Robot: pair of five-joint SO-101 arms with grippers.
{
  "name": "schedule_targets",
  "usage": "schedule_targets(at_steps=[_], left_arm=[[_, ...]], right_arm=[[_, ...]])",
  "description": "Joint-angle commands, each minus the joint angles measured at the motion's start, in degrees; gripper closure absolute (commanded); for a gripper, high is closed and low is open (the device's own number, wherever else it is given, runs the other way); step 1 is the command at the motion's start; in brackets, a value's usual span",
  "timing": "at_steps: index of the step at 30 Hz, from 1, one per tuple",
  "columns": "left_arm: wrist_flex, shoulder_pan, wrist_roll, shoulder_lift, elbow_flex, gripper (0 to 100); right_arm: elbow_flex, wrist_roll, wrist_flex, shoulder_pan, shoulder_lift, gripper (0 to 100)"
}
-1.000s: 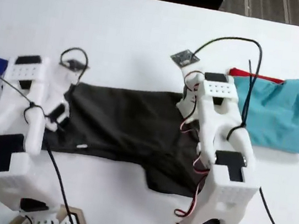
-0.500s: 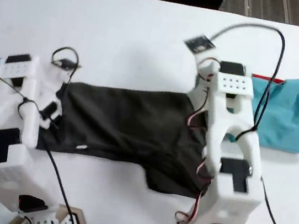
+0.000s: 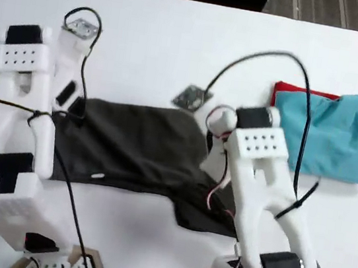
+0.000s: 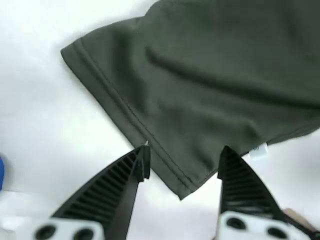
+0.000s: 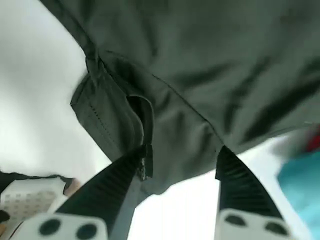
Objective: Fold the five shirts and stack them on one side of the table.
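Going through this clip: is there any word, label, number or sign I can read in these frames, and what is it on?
No text is legible in these views.
White tag at the hem of the dark shirt: too small and blurred to read.
Teal shirt: no print visible on it.
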Motion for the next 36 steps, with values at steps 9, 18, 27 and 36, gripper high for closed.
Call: schedule_targets(at_steps=[9, 18, 27, 36], left_arm=[[-26.02, 0.18, 6.24, -0.44, 22.29, 76], [-38.86, 0.53, 11.34, -0.35, 31.34, 76], [-39.12, 1.41, 10.99, -0.35, 31.6, 76], [-39.21, 1.41, 10.99, -0.26, 31.6, 76]], right_arm=[[11.69, 0.53, -9.19, -0.75, -0.31, 78.3], [12.04, 0.62, -2.33, -13.76, -3.56, 78.3], [8.26, 0.09, -4.88, -14.46, -3.74, 78.3], [7.74, -5.45, -20.53, -2.24, -0.75, 78.3]])
